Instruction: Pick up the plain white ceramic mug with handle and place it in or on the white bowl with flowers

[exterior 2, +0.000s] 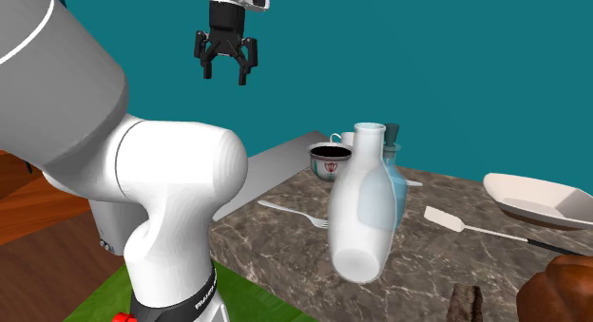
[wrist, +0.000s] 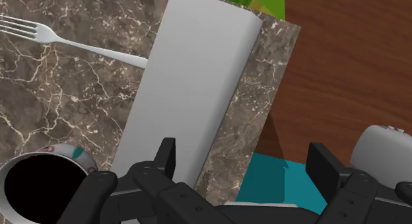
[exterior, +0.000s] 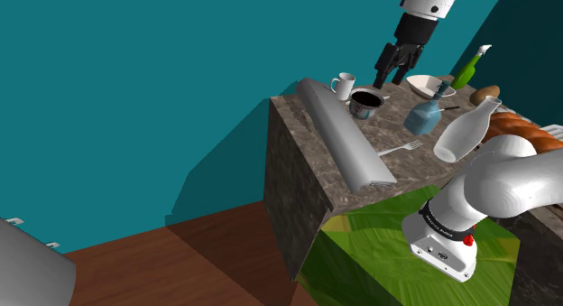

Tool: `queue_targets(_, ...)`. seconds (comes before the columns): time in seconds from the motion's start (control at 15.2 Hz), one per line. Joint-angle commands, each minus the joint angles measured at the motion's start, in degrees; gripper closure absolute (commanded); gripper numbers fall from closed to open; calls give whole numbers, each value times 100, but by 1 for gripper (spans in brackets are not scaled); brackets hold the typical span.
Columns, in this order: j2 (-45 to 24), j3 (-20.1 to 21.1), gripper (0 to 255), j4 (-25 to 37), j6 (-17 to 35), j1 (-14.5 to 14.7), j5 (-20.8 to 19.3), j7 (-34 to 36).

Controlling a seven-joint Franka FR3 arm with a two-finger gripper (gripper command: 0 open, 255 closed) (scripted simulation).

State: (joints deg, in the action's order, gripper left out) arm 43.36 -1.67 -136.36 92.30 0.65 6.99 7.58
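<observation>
On the counter (exterior: 390, 125), near its far edge, the white mug (exterior: 343, 85) stood upright, just beside a dark patterned cup (exterior: 365, 103). The white bowl (exterior: 429, 84) lay apart, toward the shoulder view's right. The claw (exterior: 390, 77) hung well above the cup, fingers apart, clasping nothing.

Judgement: approach stage. The claw should shift over the mug before descending and close on the wall away from the cup, so the neighbour is not knocked.

The wrist view placed a grey slab (wrist: 191, 77) and a fork (wrist: 72, 41) under the claw, not the mug. The second exterior view confirmed the height and showed the mug half hidden behind the cup.
</observation>
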Motion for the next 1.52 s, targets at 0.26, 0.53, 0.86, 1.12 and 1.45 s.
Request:
queue_targets(0.26,-380,-326,0,-119,580,-146,-250,-430)
queue_targets(0.53,-865,-653,0,-123,1165,-275,-441,-850)
queue_targets(0.86,-1599,-1066,0,38,1867,-392,-566,-1373)
queue_targets(1.12,-2269,-1393,0,300,2376,-448,-545,-1812)
queue_targets(1.45,-3188,-1776,0,790,2908,-496,-327,-2414)
